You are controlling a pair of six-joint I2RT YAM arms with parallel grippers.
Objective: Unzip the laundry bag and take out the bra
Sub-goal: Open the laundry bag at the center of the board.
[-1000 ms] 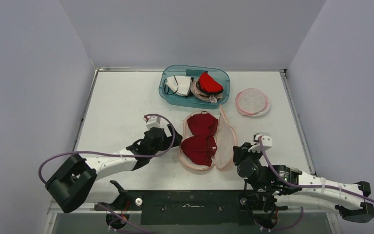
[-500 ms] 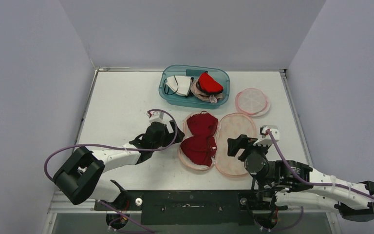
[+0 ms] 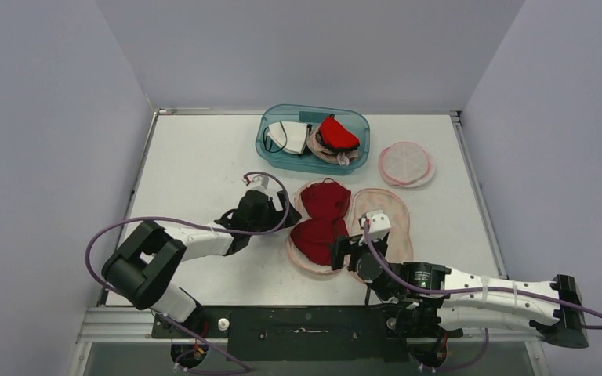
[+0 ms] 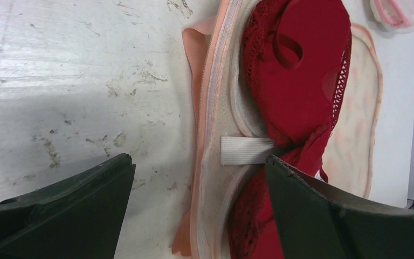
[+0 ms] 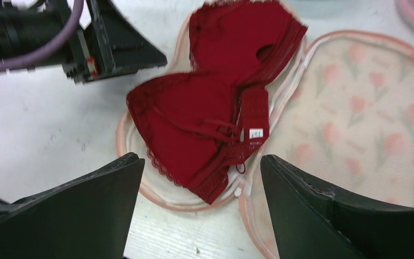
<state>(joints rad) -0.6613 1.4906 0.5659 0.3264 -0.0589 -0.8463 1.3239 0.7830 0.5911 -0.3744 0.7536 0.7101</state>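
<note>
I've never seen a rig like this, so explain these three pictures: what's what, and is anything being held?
Two robot arms are bolted at the near edge of a table. One picture looks down from above; the other two come from cameras on the wrists. On it lie an unzipped laundry bag with a red bra in it, a teal bin of garments and a round pink pouch. The left hand and right hand both hover open by the bra, holding nothing.
</note>
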